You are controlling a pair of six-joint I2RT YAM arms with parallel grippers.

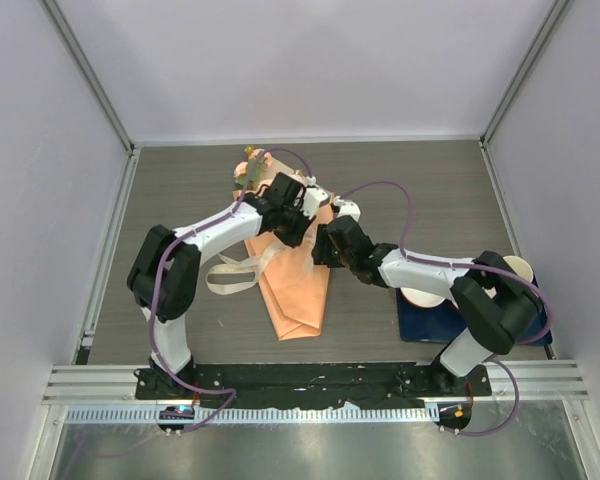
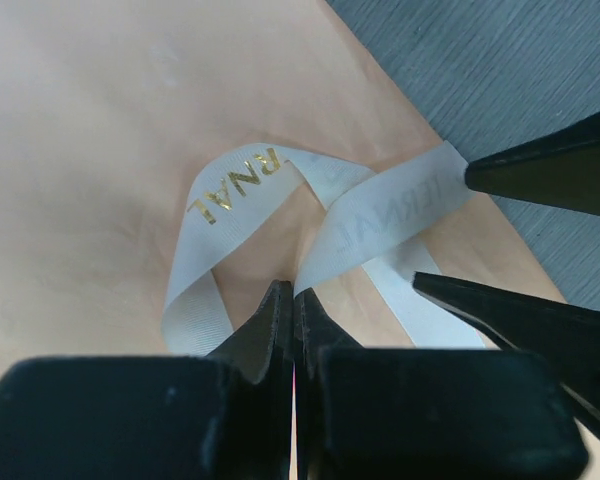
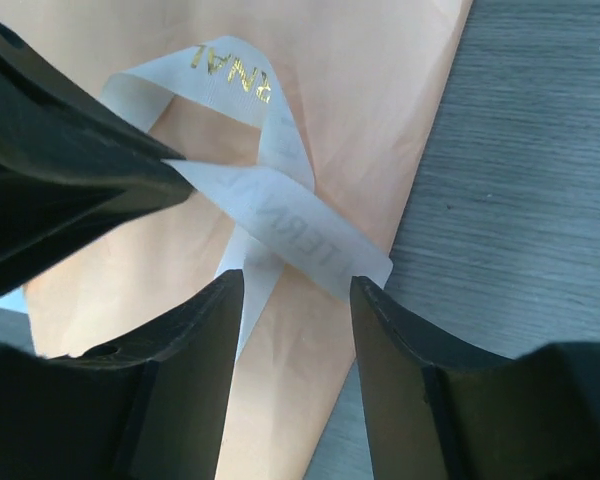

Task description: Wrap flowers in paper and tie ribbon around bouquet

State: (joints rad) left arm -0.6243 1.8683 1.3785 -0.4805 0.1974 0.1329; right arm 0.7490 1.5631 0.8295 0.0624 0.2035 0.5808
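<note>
Top external view, from the left: loose loops of the ribbon (image 1: 235,272) on the grey table (image 1: 180,190), touching the left edge of the bouquet (image 1: 298,295). Next, that orange cone itself, flat on the table, narrow folded end toward the arm bases, the flowers (image 1: 250,165) at the far, wide end. Over its middle, the left gripper (image 1: 295,225); just beside it, the right gripper (image 1: 322,245), tips close together. Far right, a dark blue mat (image 1: 435,325) and a pale cup (image 1: 518,266), partly hidden by the right arm.

Left wrist view: clenched tight on one ribbon strand, fingertips pressed together, the strand rising up and right from the pinch across the paper (image 2: 100,150). Left of it, a gold-lettered loop. To the right, both black fingers (image 2: 540,170) of the other gripper, spread, the strand's cut end at the upper one.

Right wrist view: released, fingers well apart, gripping nothing. Strand end just above the gap, nearer the right-hand finger, over the edge of the paper.
</note>
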